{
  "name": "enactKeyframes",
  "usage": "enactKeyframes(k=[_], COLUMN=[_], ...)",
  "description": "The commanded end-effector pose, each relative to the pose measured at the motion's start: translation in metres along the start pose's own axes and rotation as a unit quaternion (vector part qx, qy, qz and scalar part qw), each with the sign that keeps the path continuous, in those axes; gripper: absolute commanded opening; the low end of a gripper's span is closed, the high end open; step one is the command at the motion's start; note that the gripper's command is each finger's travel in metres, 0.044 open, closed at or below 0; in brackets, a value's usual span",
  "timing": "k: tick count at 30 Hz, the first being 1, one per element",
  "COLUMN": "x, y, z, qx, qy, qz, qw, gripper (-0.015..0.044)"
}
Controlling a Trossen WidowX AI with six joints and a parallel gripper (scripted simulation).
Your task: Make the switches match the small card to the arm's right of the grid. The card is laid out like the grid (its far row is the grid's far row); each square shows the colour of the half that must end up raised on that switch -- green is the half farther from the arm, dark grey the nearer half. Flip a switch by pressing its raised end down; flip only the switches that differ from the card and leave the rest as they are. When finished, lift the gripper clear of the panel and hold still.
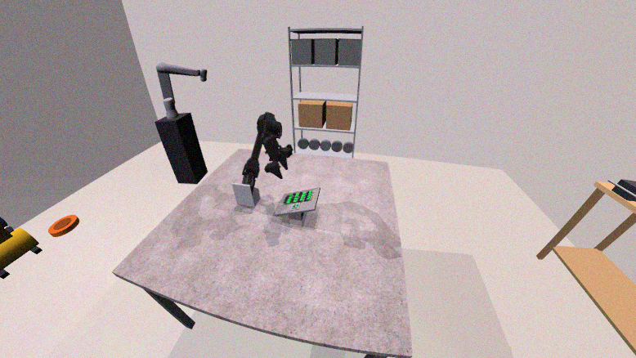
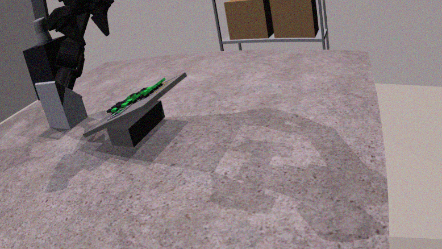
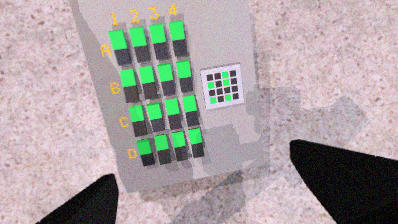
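Tool (image 1: 284, 172) (image 3: 205, 165) spread wide, holding nothing, above the tilted panel (image 1: 316, 200) (image 2: 182, 78) (image 3: 225, 30) on the worktop (image 1: 266, 275) (image 2: 247, 92) (image 3: 320, 45). Looks like pre-press; raised ends hard to read. Next: compare with card (image 1: 295, 207) (image 3: 204, 90), close up, press one mismatch.

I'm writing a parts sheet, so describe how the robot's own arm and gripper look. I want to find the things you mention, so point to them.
The matte black six-joint arm (image 1: 256, 153) (image 2: 70, 52) has chunky, angular links and rounded joints. Its black gripper (image 1: 284, 173) (image 3: 205, 165) has two wedge-shaped fingers that taper to blunt tips. No cables or markings can be made out.
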State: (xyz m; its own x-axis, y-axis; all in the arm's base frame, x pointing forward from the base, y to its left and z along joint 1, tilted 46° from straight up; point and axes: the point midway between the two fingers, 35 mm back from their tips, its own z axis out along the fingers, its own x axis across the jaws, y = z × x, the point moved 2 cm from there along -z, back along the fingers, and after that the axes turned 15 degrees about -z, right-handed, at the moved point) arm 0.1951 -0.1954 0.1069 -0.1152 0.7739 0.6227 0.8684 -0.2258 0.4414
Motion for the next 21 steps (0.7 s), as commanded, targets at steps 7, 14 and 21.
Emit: enactKeyframes(k=[7, 14, 21], x=[0.015, 0.039, 0.039], y=[0.052, 0.081, 0.082], z=[0.061, 0.102, 0.137], qx=[0.010, 0.009, 0.021], qy=[-0.006, 0.007, 0.011], qz=[-0.005, -0.011, -0.011], qw=[1.000, 1.000, 1.000], gripper=[0.0216, 0.0033, 0.0000])
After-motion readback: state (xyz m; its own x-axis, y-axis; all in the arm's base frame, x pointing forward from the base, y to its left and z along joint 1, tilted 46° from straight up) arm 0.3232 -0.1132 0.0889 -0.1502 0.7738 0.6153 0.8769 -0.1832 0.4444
